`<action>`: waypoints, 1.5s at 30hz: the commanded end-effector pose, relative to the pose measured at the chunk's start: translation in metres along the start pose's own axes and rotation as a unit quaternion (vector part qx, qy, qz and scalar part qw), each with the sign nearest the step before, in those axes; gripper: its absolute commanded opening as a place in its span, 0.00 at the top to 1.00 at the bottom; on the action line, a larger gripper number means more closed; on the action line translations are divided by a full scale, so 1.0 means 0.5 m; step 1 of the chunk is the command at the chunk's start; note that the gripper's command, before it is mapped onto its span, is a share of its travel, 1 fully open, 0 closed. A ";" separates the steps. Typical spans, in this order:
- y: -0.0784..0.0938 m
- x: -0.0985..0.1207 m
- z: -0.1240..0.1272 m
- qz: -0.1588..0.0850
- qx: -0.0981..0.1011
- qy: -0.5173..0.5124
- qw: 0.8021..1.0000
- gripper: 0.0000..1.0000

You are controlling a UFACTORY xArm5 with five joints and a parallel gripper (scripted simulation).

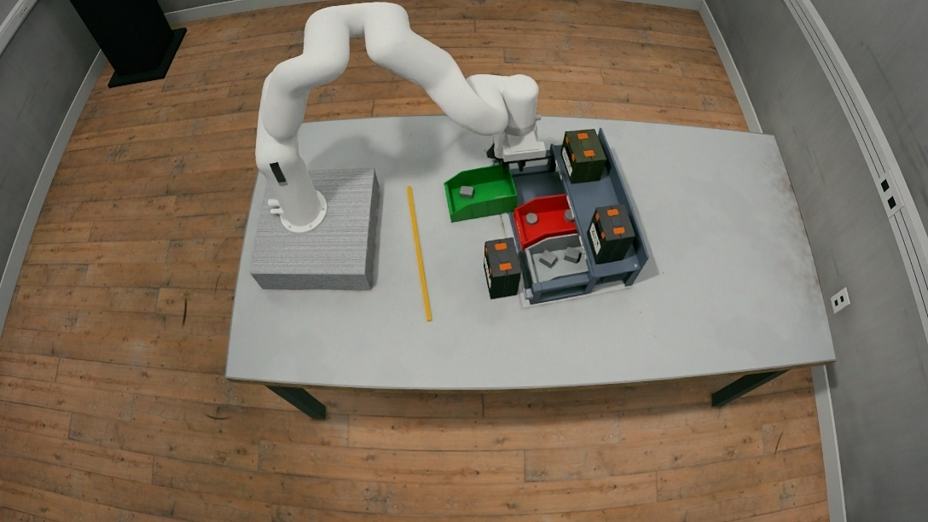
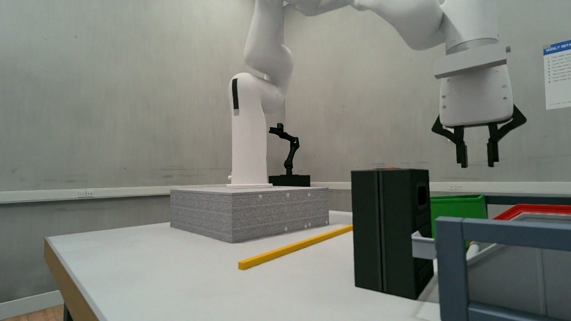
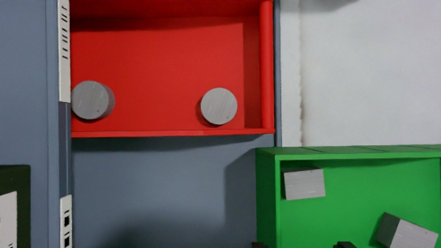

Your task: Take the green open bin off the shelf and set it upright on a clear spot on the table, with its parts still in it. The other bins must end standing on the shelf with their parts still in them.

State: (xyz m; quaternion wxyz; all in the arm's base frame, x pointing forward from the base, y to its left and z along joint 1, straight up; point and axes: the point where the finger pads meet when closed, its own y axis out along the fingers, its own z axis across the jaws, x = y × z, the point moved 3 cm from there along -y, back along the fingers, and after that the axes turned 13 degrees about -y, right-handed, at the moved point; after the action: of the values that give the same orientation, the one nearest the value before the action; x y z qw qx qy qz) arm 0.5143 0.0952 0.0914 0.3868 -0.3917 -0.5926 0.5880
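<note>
The green open bin stands upright on the table, right against the left edge of the blue-grey shelf. A grey block lies in it; the wrist view shows the green bin with two grey blocks. My gripper hangs well above the bin's shelf-side end, with its fingers apart and nothing between them. The red bin stands on the shelf with two grey cylinders. A pale grey bin with blocks stands in the slot in front of it.
Three black closed boxes with orange marks stand about the shelf: one at the back, one at the right, one at the front left. A yellow bar lies left of the green bin. The arm's grey base block is further left.
</note>
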 end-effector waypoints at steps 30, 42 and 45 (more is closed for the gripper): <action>0.032 -0.001 -0.003 0.000 -0.002 0.000 1.000 0.66; 0.045 -0.001 -0.003 0.000 -0.002 0.000 1.000 0.66; 0.049 -0.001 -0.004 0.000 -0.002 0.000 1.000 0.66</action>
State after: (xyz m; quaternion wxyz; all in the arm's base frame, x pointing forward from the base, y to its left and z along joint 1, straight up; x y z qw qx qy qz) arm 0.5146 0.0953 0.0675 0.3870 -0.3915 -0.5924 0.5882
